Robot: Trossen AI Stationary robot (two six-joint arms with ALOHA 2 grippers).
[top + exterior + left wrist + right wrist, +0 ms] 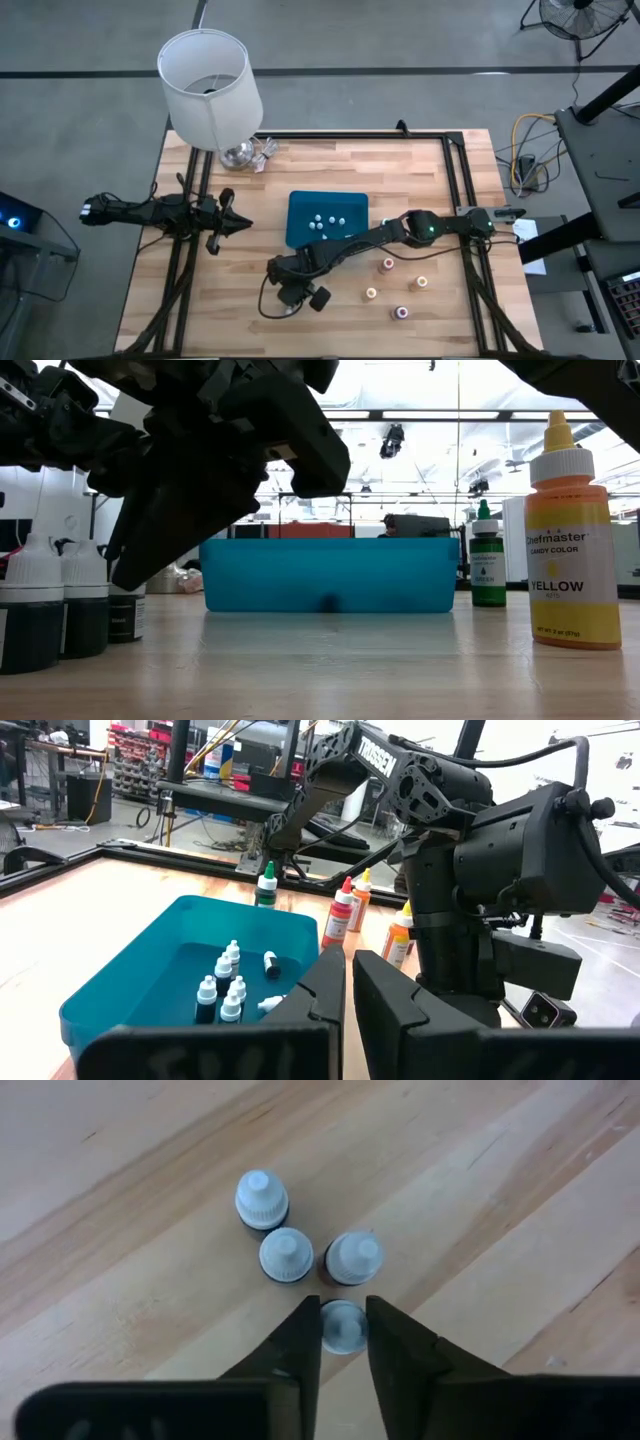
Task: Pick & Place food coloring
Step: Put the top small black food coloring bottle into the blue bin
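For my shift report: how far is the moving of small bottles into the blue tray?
Done: several small bottles sit in the blue tray. In hand: the right gripper pinches one white-capped bottle on the table. Left: its three neighbours, perhaps also the five taller bottles. The left gripper waits, shut.

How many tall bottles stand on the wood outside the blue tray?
5 bottles, a green one by the tray's right side and four off its front right corner: one nearest it, one farther right, two closer to the front edge. The right arm may hide more.
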